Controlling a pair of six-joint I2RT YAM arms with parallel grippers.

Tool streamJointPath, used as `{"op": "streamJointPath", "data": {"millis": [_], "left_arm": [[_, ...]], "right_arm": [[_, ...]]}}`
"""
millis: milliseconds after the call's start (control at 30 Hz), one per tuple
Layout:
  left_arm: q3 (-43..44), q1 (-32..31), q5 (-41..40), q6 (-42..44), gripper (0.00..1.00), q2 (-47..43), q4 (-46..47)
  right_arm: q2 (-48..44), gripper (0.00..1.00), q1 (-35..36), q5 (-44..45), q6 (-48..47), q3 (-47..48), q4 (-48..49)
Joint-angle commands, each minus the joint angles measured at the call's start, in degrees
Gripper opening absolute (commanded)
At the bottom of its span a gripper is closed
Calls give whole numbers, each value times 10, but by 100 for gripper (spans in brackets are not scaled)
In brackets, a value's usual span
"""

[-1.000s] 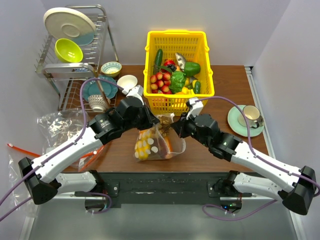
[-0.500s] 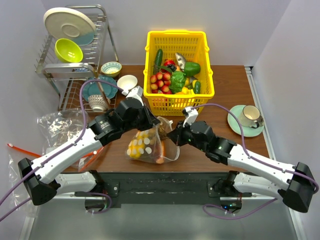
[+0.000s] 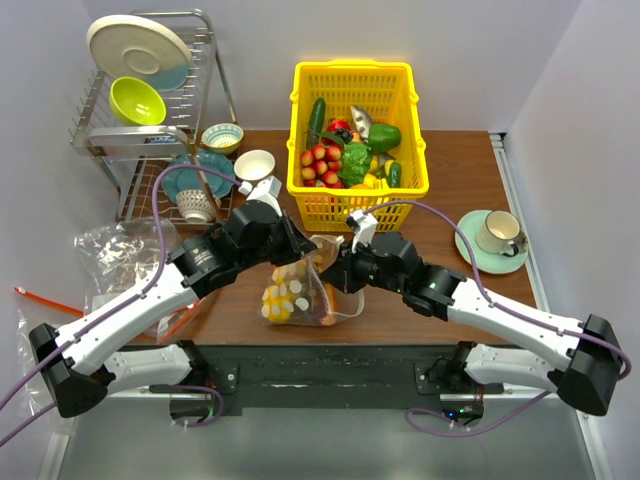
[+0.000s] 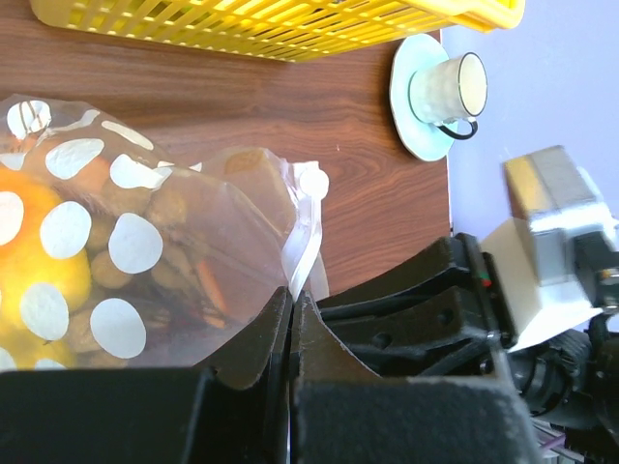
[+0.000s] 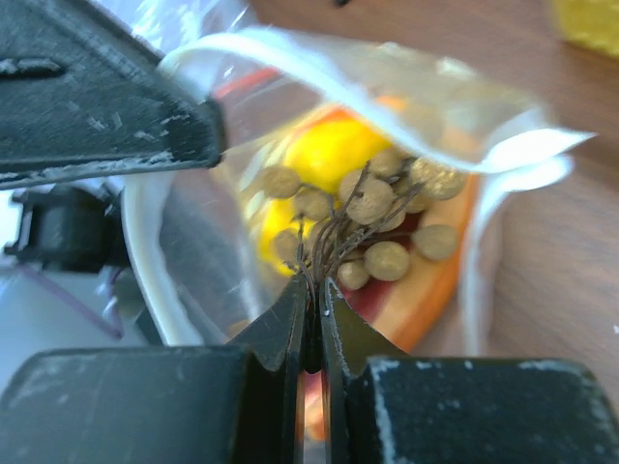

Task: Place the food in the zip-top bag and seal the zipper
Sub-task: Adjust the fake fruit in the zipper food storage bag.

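The dotted clear zip-top bag [image 3: 292,296] hangs at the table's near middle, with yellow food [image 5: 327,155] and a long orange item [image 5: 430,295] inside. My left gripper [image 3: 303,252] is shut on the bag's whitish zipper strip [image 4: 304,242] and holds the mouth up; the bag [image 4: 126,242] hangs to its left in the left wrist view. My right gripper [image 3: 330,276] is at the bag mouth, shut on the thin stems of the brown berry cluster [image 5: 377,208]. The cluster hangs inside the open mouth, whose rim [image 5: 338,46] arches above it.
A yellow basket [image 3: 300,120] of other toy produce stands behind. A cup on a green saucer [image 3: 497,235] sits at the right. A dish rack [image 3: 150,100], bowls [image 3: 255,163] and loose clear bags [image 3: 120,250] are at the left.
My right gripper has moved left to the bag mouth, carrying the berry cluster in. My left gripper has held the bag's edge and shifted slightly; the bag swung a little.
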Motion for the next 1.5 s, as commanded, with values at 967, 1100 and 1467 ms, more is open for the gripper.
{"op": "streamJointPath", "data": {"millis": [967, 1100, 1467], "left_arm": [[0, 3, 8, 25, 0, -28, 38], [-3, 3, 10, 26, 0, -28, 37], [-21, 2, 7, 15, 0, -32, 52]], "right_arm": [[-60, 65, 35, -10, -26, 134, -223], [-11, 66, 35, -8, 19, 173, -271], [28, 63, 35, -11, 172, 118, -200]]}}
